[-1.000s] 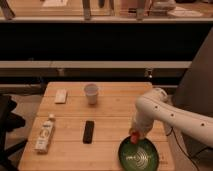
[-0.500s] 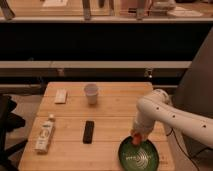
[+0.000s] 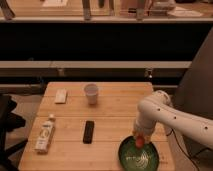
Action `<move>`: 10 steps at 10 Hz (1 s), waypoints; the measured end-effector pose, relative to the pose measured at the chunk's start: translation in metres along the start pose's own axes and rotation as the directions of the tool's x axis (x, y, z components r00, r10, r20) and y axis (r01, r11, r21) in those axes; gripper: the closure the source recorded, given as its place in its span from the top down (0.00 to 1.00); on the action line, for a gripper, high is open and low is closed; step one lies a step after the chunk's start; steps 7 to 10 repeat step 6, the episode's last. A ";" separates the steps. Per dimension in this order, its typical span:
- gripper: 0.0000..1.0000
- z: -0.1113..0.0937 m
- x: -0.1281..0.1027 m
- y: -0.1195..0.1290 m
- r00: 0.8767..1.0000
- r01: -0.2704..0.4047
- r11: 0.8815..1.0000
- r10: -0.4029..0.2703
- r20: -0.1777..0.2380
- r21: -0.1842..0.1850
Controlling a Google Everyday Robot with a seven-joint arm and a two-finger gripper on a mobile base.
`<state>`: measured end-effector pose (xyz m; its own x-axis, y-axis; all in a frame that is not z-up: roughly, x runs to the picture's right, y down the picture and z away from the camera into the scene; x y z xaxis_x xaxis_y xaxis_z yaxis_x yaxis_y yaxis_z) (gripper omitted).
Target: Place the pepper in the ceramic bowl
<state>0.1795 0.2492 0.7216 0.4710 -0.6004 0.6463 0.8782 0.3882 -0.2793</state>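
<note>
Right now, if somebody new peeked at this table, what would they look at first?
Probably the big white robot arm reaching down at the table's front right corner. Its gripper is letting go of the little orange-red pepper just over the far rim of the shiny green ceramic bowl. After that, the white cup standing alone near the back, and the black remote in the middle.

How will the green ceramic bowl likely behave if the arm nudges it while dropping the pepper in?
The ceramic bowl looks wide and low, so it probably slides rather than tips. It sits near the table's front corner, so a hard shove risks a fall. The gripper hangs over its rim, letting go of the pepper.
</note>
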 end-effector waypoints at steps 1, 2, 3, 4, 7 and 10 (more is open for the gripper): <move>0.80 -0.001 0.000 0.001 1.000 0.000 1.000 0.000 -0.001 0.000; 0.80 -0.001 -0.001 0.002 1.000 0.000 1.000 0.000 0.000 -0.001; 0.80 -0.001 -0.001 0.003 1.000 0.000 1.000 0.000 0.000 -0.002; 0.80 -0.001 -0.002 0.004 1.000 0.001 1.000 -0.001 0.000 -0.002; 0.80 -0.002 -0.002 0.007 1.000 -0.001 1.000 0.001 0.000 -0.002; 0.80 -0.002 -0.002 0.007 1.000 -0.001 1.000 0.001 0.000 -0.002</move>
